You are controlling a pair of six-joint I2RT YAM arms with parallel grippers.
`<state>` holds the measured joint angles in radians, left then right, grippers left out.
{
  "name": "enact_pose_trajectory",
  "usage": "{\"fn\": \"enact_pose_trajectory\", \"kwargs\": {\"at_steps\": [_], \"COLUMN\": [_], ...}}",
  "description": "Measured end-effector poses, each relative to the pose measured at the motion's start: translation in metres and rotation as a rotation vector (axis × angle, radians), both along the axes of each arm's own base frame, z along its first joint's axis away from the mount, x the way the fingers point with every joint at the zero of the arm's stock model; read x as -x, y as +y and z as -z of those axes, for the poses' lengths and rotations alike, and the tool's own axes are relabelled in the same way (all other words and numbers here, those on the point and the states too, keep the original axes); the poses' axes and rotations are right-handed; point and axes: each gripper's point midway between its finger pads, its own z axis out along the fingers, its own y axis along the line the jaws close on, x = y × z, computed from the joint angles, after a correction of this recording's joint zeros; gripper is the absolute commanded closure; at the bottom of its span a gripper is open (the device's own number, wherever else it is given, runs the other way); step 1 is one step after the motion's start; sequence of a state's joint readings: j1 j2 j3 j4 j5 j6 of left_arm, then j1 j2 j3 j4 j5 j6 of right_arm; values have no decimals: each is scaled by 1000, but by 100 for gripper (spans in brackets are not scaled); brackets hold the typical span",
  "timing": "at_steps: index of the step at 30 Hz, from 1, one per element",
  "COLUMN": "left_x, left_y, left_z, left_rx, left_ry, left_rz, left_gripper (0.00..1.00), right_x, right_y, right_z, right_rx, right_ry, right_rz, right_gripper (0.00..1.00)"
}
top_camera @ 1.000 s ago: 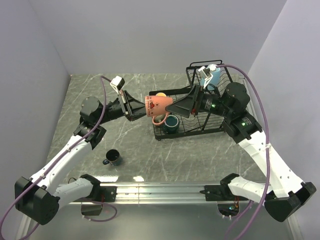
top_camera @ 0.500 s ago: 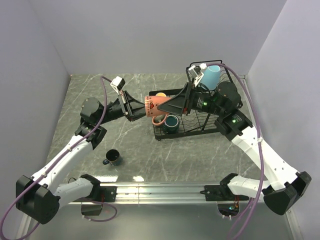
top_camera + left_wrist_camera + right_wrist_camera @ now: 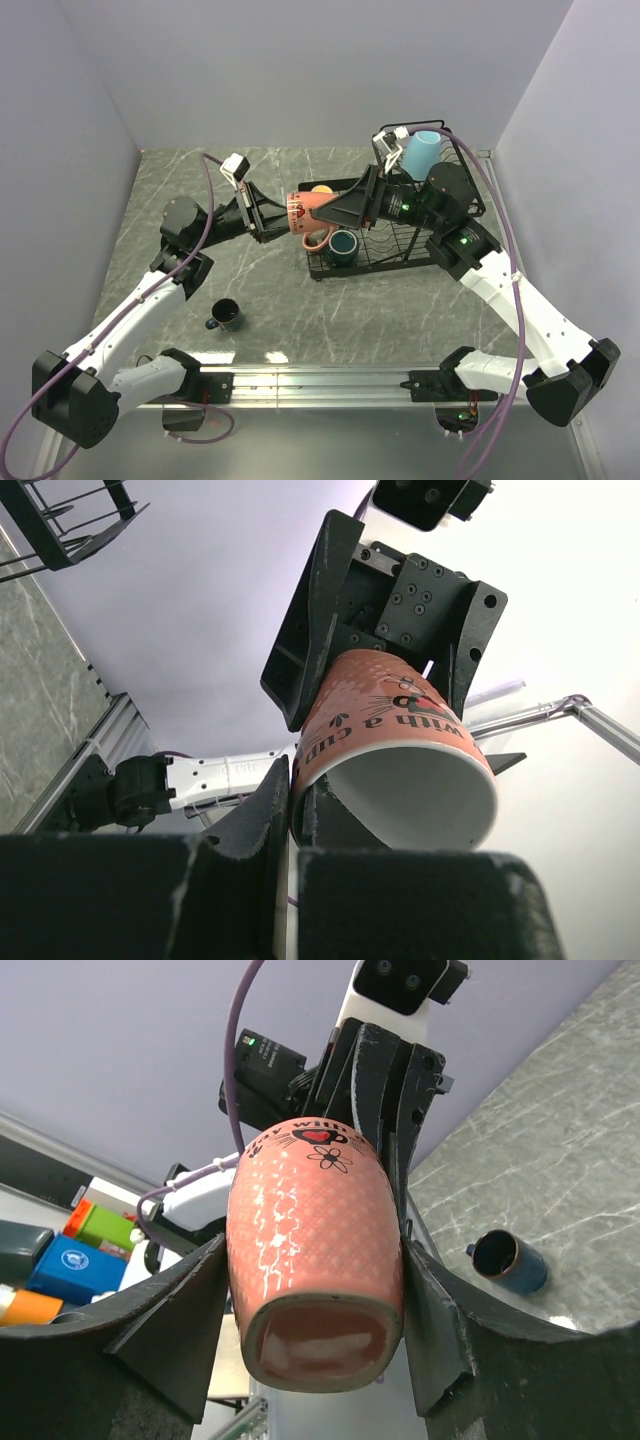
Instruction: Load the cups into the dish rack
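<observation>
The salmon-pink mug (image 3: 316,208) hangs in the air on its side, just off the left end of the dish rack (image 3: 420,255), caught between the two arms. Its open mouth faces the left arm and its base faces the right. The left gripper (image 3: 283,222) has its fingers pinched together on the rim, one finger inside the white interior and one outside, as the left wrist view shows. The right gripper (image 3: 325,213) reaches in from the rack side with its jaws spread to either side of the mug's body; in the right wrist view the fingers (image 3: 180,1330) flank the pink wall closely, though I can't tell whether they actually press on it.

In the rack's lower tray a dark green mug (image 3: 342,246) sits at the left near corner, and a yellow mug (image 3: 321,189) peeks out behind the pink one. A light blue mug (image 3: 423,154) lies in the upper basket at the far right corner of the table (image 3: 200,180). A dark navy mug (image 3: 225,315) stands alone on the marble surface near the front edge, left of centre, well apart from the rack.
</observation>
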<state>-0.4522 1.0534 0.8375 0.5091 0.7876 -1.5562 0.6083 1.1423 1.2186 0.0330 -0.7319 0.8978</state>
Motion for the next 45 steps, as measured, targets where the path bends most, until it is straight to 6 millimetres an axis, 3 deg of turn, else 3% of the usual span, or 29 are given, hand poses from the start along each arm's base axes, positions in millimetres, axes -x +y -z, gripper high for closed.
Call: {"fn": "enact_pose_trajectory", "kwargs": {"at_steps": [1, 6, 9, 17, 24, 28, 36, 40, 45], "left_x": [0, -3, -5, -12, -23, -30, -33, -34, -39], "left_y": [0, -1, 0, 11, 32, 43, 51, 55, 61], "left_z": [0, 6, 14, 22, 32, 46, 81, 99, 108], "left_rx": [0, -20, -43, -83, -135, -184, -302, -382, -477], "left_ry": [2, 12, 32, 49, 51, 68, 111, 133, 125], "left_rz": [-1, -9, -18, -63, -141, -180, -197, -209, -241], "left_gripper": [93, 61, 52, 43, 41, 40, 36, 32, 8], "right_x": [-1, -1, -3, -5, -17, -41, -98, -119, -139], "right_y": [0, 0, 0, -6, -29, -62, -172, -213, -258], "right_z": [0, 1, 3, 0, 6, 9, 11, 40, 90], "right_rx": [0, 9, 24, 56, 141, 236, 563, 789, 1069], "right_ry": [0, 7, 11, -13, -19, -15, 29, 92, 214], "right_rz": [3, 13, 27, 57, 165, 327, 849, 997, 1113], "right_gripper": [100, 100, 100, 100, 100, 100, 100, 100, 100]}}
